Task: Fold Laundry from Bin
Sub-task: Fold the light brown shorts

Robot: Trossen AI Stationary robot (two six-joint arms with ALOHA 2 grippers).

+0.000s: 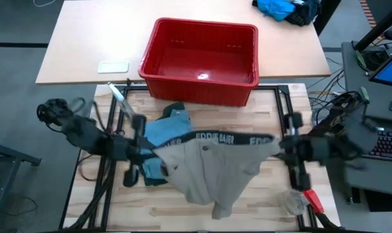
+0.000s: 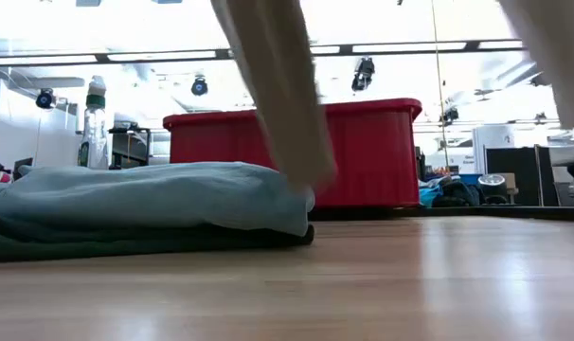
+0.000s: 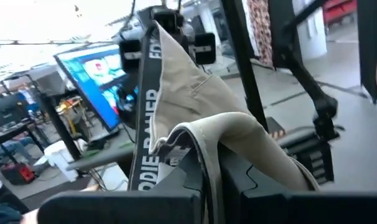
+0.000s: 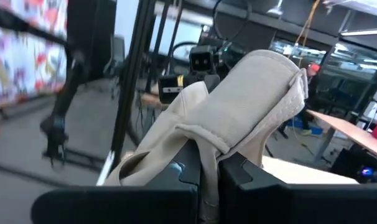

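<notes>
the worktop (image 1: 261, 194) is pale wood planking in a black frame, and a lighter tan table (image 1: 86, 39) butts against its far edge. the low view looks across the planks into a bright room with strip lights on the ceiling and a clear bottle (image 2: 95, 123) standing far left. a lit monitor (image 1: 390, 61) and cables sit off the right side, and a bright blue cloth heap (image 1: 277, 8) lies at the tan table's far right corner.

the khaki garment (image 1: 212, 165) hangs stretched between the two arms above the worktop's middle, its dark waistband (image 1: 218, 137) printed "eddie bauer" in white letters; its lower part droops toward the near edge. the left tool (image 1: 143, 150) is clamped on the waistband's left end, and the left wrist view shows the fabric folded over between its closed fingers (image 3: 195, 180). the right tool (image 1: 281, 145) is clamped on the right end, with cloth bunched the same way between its fingers (image 4: 195, 180).

the red bin (image 1: 201, 61) stands on the far table just beyond the worktop, in the middle. a light blue denim piece (image 1: 167, 133) lies on dark green cloth (image 1: 154, 176) on the worktop's left half, partly under the raised khaki. a small white card (image 1: 113, 66) lies left of the bin, and a red-handled object (image 1: 312, 200) rests near the right front corner
</notes>
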